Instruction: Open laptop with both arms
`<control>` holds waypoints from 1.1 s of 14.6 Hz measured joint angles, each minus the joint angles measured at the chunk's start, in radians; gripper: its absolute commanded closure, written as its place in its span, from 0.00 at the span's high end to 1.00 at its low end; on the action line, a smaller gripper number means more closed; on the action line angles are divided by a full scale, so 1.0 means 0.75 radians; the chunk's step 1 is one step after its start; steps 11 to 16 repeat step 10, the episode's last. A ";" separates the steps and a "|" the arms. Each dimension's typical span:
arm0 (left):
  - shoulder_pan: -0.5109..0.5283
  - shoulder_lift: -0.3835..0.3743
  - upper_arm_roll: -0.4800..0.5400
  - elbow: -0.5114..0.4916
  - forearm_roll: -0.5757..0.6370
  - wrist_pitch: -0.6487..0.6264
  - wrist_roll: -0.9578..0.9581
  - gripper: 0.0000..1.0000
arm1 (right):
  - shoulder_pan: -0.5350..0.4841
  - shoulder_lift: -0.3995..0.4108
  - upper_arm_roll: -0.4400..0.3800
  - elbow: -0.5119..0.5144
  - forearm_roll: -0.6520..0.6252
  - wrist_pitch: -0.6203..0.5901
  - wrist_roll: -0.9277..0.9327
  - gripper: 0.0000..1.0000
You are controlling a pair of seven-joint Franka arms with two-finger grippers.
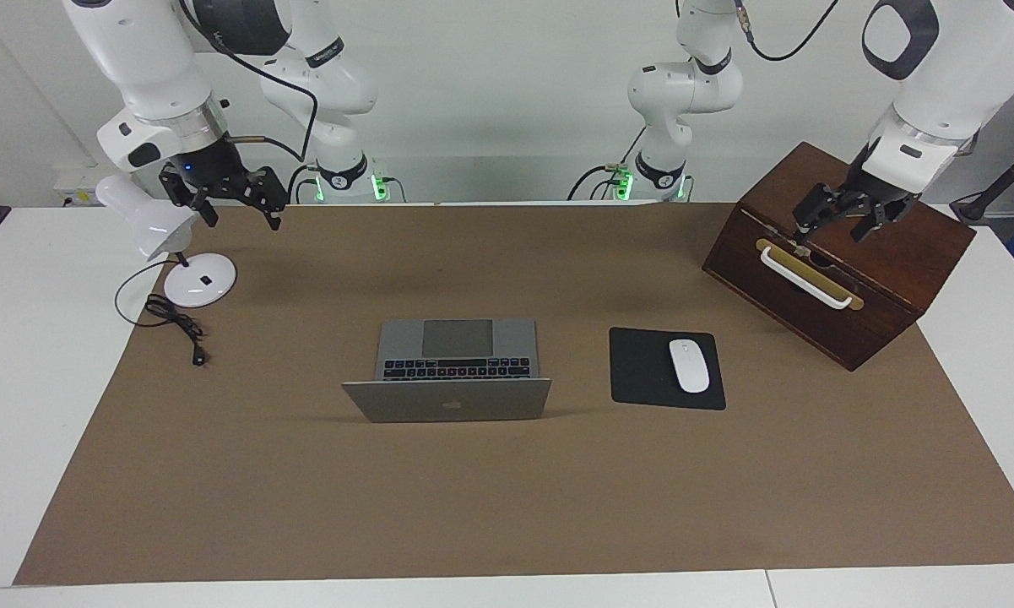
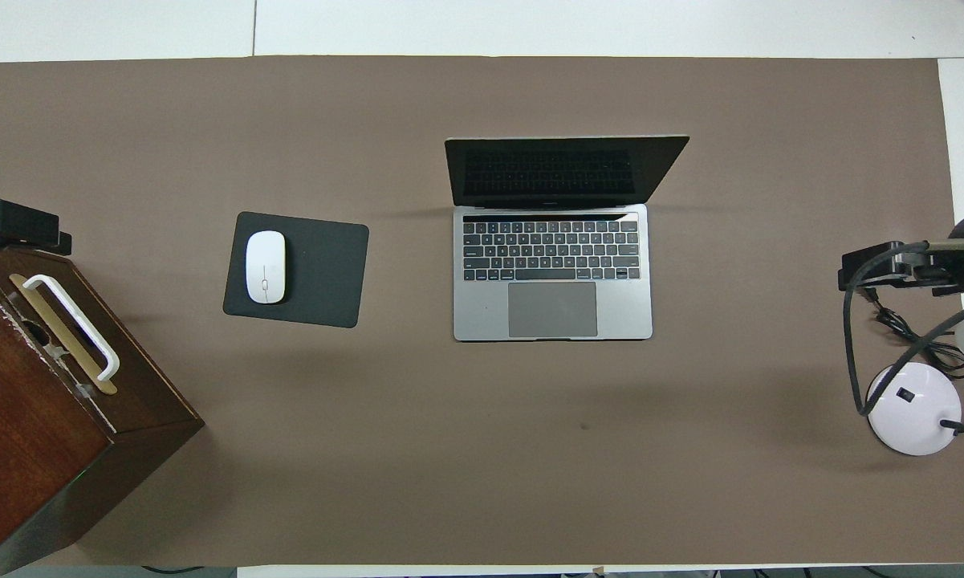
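Note:
The silver laptop [image 1: 447,397] [image 2: 552,273] stands in the middle of the brown mat with its lid raised. The logo side of the lid faces away from the robots, and the dark screen, black keys and grey trackpad face them. My left gripper [image 1: 829,230] [image 2: 24,229] hangs open over the wooden box, holding nothing. My right gripper [image 1: 245,221] [image 2: 883,269] hangs open in the air beside the lamp head, also holding nothing. Both grippers are well away from the laptop.
A dark wooden box [image 1: 844,279] with a white handle [image 1: 806,279] sits at the left arm's end. A black mouse pad [image 1: 642,367] with a white mouse [image 1: 689,365] lies beside the laptop. A white desk lamp [image 1: 194,283] and its cable [image 1: 177,325] stand at the right arm's end.

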 measured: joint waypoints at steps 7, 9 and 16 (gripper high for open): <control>0.002 -0.001 0.007 0.002 0.000 0.000 0.000 1.00 | 0.000 0.000 0.000 0.000 0.000 0.000 0.000 1.00; 0.003 -0.003 0.009 0.003 0.000 0.000 0.000 1.00 | 0.000 0.000 0.000 0.000 0.000 0.000 0.000 1.00; 0.003 -0.004 0.010 0.003 0.000 -0.001 0.000 1.00 | 0.000 0.000 0.000 0.000 0.000 0.000 0.000 1.00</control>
